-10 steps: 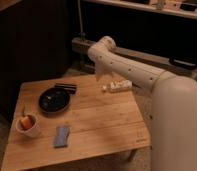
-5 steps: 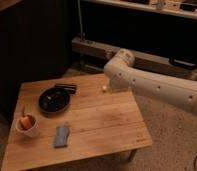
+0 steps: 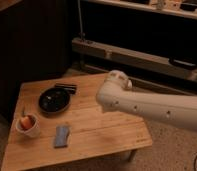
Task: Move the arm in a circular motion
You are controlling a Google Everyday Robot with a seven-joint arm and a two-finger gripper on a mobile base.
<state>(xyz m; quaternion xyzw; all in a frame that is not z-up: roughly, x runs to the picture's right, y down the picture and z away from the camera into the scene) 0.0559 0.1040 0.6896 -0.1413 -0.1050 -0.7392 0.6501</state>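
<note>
The arm (image 3: 152,104) enters from the right edge of the camera view as one thick, off-white tubular segment dotted with small dark screw holes. It runs leftward and slightly upward over the right half of the worktop (image 3: 92,130), ending in a rounded joint above the worktop's middle-right area. From that joint a short pale piece turns up and to the right, near the worktop's far edge.

The end effector (image 3: 123,80) would lie below the rounded joint, but only a stubby rounded shape shows there; it cannot be told how it is set.

The worktop is a low wooden table of light planks, seen from above and at an angle. On its left part sits a dark round plate (image 3: 54,100), with a small pale speck near its centre. Just behind the plate, touching or nearly touching its far rim, lies a dark flat rectangular object (image 3: 65,87). Near the front-left corner stands a white cup (image 3: 28,125) holding something orange. To the right of the cup, apart from it, a blue-grey rectangular sponge (image 3: 62,136) lies flat on the wood. The arm is clear of all four items. Behind the worktop stand dark cabinets and a long pale shelf rail (image 3: 142,57).
</note>
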